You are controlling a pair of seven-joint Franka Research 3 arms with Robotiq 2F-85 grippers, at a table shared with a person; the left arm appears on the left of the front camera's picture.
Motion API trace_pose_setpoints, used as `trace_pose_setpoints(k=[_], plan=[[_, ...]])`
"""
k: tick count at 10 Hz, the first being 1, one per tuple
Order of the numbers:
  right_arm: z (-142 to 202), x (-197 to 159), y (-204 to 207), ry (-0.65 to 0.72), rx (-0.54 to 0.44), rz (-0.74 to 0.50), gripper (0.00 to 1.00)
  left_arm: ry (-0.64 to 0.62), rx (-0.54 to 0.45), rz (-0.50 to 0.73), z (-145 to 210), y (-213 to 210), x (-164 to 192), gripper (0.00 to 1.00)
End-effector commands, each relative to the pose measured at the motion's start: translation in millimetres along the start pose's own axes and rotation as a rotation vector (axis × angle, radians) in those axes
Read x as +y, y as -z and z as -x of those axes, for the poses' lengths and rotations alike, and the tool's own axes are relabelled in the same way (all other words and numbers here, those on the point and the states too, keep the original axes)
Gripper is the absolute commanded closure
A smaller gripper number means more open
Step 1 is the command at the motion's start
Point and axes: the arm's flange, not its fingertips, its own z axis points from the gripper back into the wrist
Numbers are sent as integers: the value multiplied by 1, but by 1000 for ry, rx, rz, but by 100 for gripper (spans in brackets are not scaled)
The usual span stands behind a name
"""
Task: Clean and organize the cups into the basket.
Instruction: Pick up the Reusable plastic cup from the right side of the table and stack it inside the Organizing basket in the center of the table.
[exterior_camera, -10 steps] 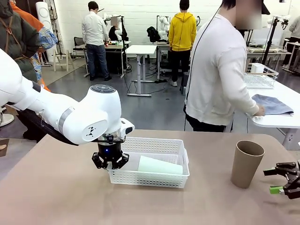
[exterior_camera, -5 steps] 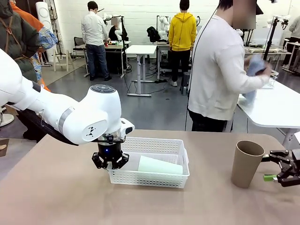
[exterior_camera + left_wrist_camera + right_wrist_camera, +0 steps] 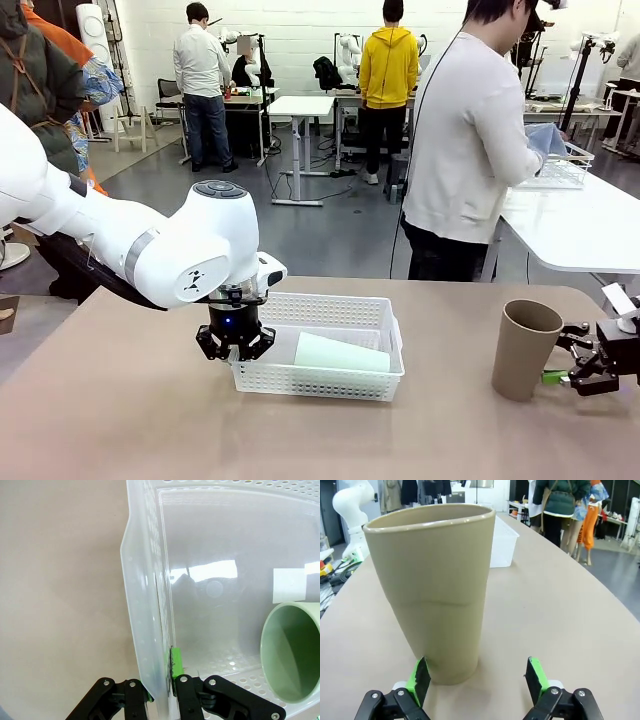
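Right gripper (image 3: 560, 356) is closing in on the upright kraft brown cup (image 3: 525, 348); a second ago it was hanging back near the table's (image 3: 120, 420) right edge. Its jaws are standing wide apart, gripping nothing; in the wrist view (image 3: 479, 675) one green pad (image 3: 421, 676) is sitting just beside the cup's (image 3: 432, 585) base.

Left gripper (image 3: 236, 347) is not moving, pinched on the white mesh basket's (image 3: 330, 308) end wall (image 3: 145, 630). The mint green cup (image 3: 340, 353) is lying on its side inside.

The person (image 3: 470, 140) is now lifting a blue cloth (image 3: 548, 138).
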Motion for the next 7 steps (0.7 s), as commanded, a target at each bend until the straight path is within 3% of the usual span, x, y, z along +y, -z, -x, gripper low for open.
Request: trace_pose_setpoints(k=[1, 7], plan=[[-3, -6, 9, 59, -15, -17, 0, 0, -3, 1, -1, -1, -2, 100], [-7, 4, 11, 60, -47, -83, 0, 0, -3, 1, -1, -1, -2, 100]])
